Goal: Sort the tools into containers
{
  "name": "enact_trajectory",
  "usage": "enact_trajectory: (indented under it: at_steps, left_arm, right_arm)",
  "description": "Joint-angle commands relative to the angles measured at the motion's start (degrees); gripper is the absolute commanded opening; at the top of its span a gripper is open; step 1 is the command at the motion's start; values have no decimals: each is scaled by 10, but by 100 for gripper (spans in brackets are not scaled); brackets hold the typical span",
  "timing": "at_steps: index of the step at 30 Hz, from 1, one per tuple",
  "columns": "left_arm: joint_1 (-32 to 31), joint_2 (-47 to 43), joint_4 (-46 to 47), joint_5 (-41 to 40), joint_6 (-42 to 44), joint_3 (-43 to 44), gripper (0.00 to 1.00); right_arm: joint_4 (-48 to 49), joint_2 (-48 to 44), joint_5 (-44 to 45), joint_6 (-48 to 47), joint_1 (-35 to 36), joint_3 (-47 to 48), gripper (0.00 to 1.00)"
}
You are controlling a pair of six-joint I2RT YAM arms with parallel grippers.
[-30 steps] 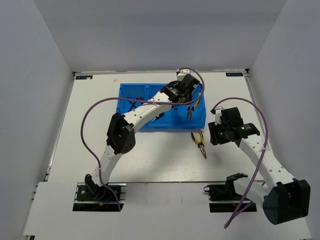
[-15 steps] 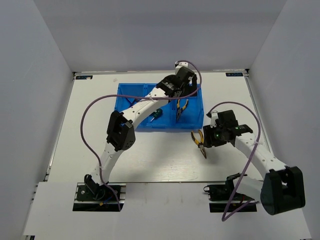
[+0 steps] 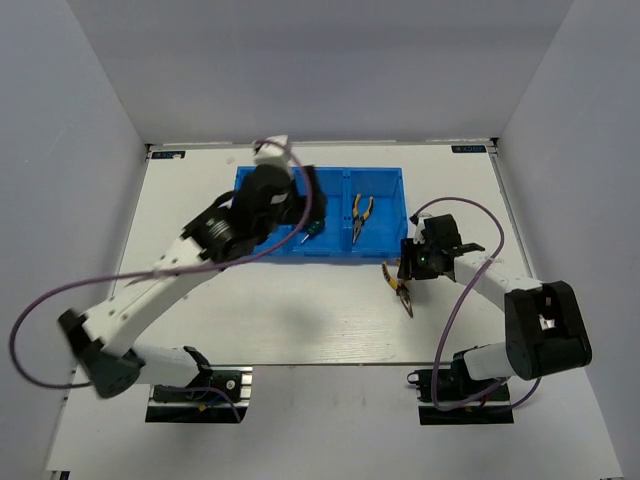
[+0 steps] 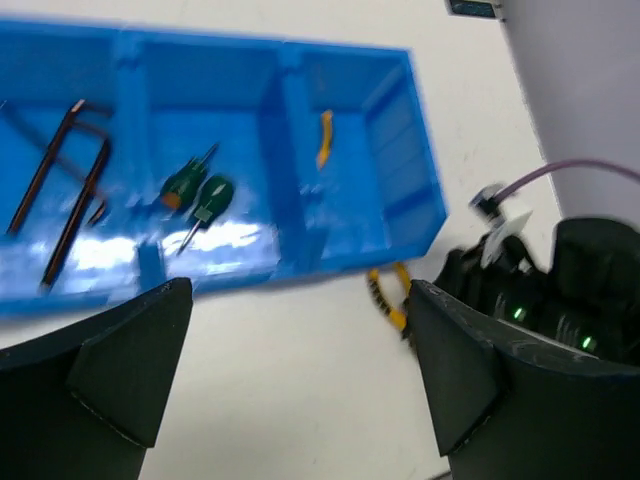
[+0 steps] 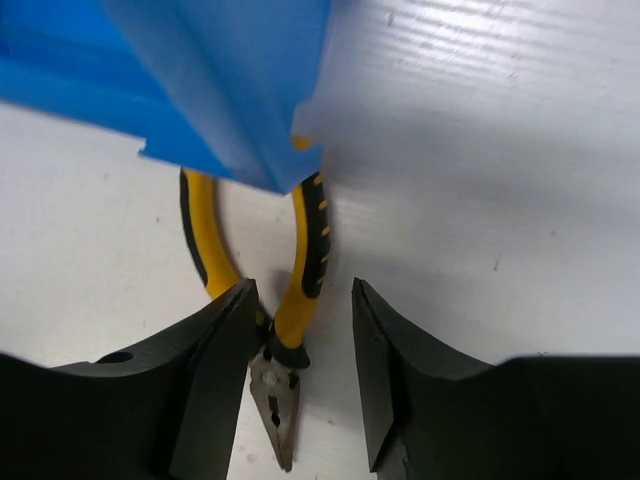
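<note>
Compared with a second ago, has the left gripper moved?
Yes. The left gripper has swung left along the blue bin, from above its right compartment to above its left half.

Top camera down on table [image 3: 300, 320], left wrist over bin [image 4: 405, 150], right wrist close, all sharing loose pliers [image 5: 293, 320]

From above, the white left arm [image 3: 215, 232] covered the left compartment of the wide blue plastic bin [image 3: 404, 200], so I couldn't tell its contents. The left wrist's picture was smeared throughout (the bin's left end ran off its edge). In the right wrist's view, the bin's corner hid the handle ends of the yellow-and-black needle-nose pliers [image 5: 297, 300].
</note>
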Motion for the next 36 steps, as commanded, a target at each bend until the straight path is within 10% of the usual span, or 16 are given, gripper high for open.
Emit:
enact_trajectory:
  at_steps: [1,9,14,27,36]
  left_arm:
    - [1,-92,-44,-39,-68,-134,100]
    - [-4,-241,-123,-39,-182,-299,100]
    - [-4,-240,-129,-52,-188,-299,100]
    - [-4,-252,-139,-68,-199,-319,100]
    - [-4,-272,-139,-43,-219,-367,100]
  right_arm:
    - [51,13,41,18,2,5,48]
    - [63,27,44,38,13,-35,30]
    - [-11,11,47,35,10,-24,0]
    - [-197,-136,-243,-106,13,84,0]
    - [-10,-11,12,-12,28,214,0]
